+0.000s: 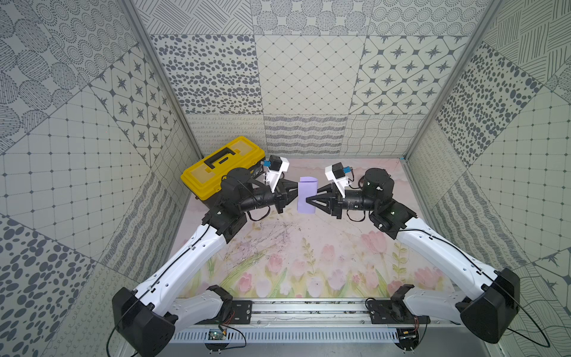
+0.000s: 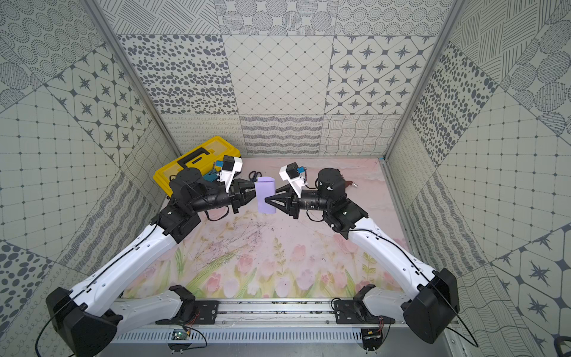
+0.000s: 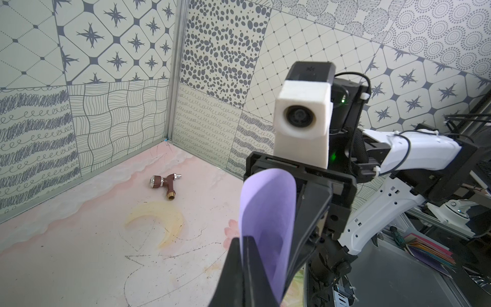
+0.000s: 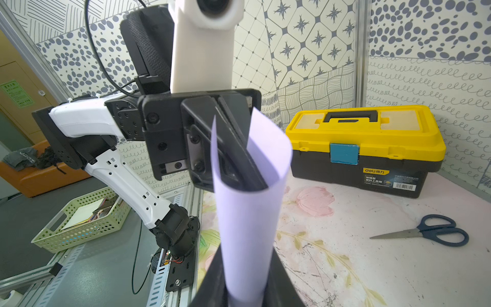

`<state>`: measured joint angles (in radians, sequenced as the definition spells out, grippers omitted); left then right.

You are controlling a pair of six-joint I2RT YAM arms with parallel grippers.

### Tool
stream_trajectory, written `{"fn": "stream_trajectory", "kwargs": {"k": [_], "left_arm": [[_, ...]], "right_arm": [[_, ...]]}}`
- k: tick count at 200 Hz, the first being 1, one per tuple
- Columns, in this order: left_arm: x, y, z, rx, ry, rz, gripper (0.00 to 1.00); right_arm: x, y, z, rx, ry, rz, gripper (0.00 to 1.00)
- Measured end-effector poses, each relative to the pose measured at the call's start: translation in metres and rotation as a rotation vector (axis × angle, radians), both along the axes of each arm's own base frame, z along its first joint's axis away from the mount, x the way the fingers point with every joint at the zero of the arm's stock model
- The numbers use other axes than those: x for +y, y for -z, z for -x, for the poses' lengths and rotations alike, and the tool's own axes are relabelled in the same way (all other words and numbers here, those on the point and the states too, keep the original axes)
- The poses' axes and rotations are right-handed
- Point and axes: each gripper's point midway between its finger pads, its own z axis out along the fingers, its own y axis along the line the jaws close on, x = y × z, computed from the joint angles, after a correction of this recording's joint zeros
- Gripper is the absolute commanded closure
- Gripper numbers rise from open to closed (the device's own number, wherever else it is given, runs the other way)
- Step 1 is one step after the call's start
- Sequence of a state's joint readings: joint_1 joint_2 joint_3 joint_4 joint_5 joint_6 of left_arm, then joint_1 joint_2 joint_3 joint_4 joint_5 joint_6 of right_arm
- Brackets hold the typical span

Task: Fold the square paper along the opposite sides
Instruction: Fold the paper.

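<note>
Paper is up off table, btwn the two grippers at mid-rear, right of toolbox. Sheet is curled into an open U loop, not pressed flat; no crease seen.

L gripper is pressed together, pinching one side edge of paper. In R wrist view its fingers run down inside the curl.

R gripper jaws are narrow w/ paper's curved part squeezed btwn them, a finger touching it on each side.

Grippers face each other, tips nearly meeting at paper.

Scissors lie flat on table near toolbox. Brown tap lies toward right rear, well apart from paper.
</note>
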<state>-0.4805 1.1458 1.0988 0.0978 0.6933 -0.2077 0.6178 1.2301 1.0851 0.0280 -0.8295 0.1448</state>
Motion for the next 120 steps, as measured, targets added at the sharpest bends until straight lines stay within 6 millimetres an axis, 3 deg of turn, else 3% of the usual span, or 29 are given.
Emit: {"fn": "stream_trajectory", "kwargs": {"k": [47,120], "left_arm": [[0.0045,-0.0019,-0.0025,-0.018,-0.041,-0.009,0.62],[0.0068,-0.0044,-0.0065,-0.028,-0.069,-0.011,0.21]], "right_arm": [[-0.0011,-0.0027,0.0017,-0.009,-0.001,-0.004,0.77],[-0.0019,-0.0046,0.0028,-0.015,-0.001,-0.007,0.78]]}}
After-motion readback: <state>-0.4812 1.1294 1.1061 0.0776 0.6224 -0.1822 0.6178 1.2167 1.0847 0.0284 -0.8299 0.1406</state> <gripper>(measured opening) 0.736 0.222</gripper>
